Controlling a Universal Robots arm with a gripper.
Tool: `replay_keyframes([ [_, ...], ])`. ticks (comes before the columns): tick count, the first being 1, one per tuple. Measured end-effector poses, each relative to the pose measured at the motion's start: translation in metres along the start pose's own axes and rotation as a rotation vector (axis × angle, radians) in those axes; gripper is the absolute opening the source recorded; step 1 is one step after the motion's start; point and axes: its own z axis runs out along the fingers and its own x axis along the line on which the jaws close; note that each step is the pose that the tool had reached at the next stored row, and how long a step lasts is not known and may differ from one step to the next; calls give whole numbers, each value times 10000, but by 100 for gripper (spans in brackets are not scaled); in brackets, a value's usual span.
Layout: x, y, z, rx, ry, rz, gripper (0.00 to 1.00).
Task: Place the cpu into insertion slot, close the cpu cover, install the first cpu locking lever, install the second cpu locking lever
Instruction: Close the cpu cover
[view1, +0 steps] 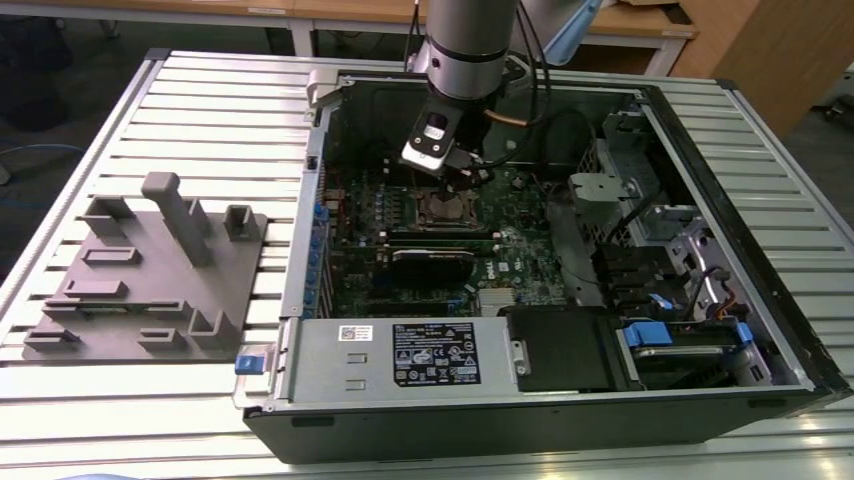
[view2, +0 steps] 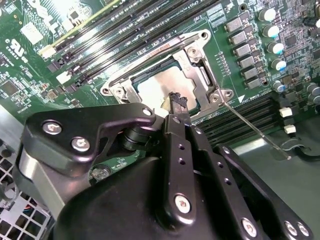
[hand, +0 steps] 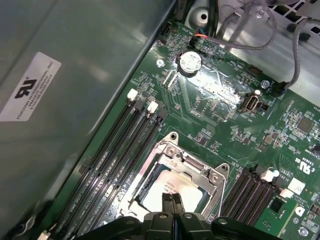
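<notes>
Second wrist view: black gripper (view2: 177, 100) pinched shut, tip just above silver-grey square cpu (view2: 150, 91) framed by thin silver metal cpu cover (view2: 198, 61)

**Arm and gripper: external appearance**

The arm (view1: 467, 25) is a silver-grey cylinder with a dark band. Black cables (view1: 539, 80) run alongside it, and a white-and-black module (view1: 430, 140) is mounted at the wrist. The gripper (view2: 176, 102) is matt black. It has a rounded body and flat linkage bars fixed with silver socket-head screws (view2: 181, 201). Rows of small holes run along the bars. The two slim fingers (hand: 167, 201) taper to narrow tips.
</notes>
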Motion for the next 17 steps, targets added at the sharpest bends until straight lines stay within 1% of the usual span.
replay_keyframes([
  [6, 0, 0, 0, 6, 20, -667, 11],
  [7, 0, 0, 0, 7, 21, -717, 11],
  [14, 0, 0, 0, 7, 21, -733, 11],
  [17, 0, 0, 0, 9, 26, -873, 11],
])
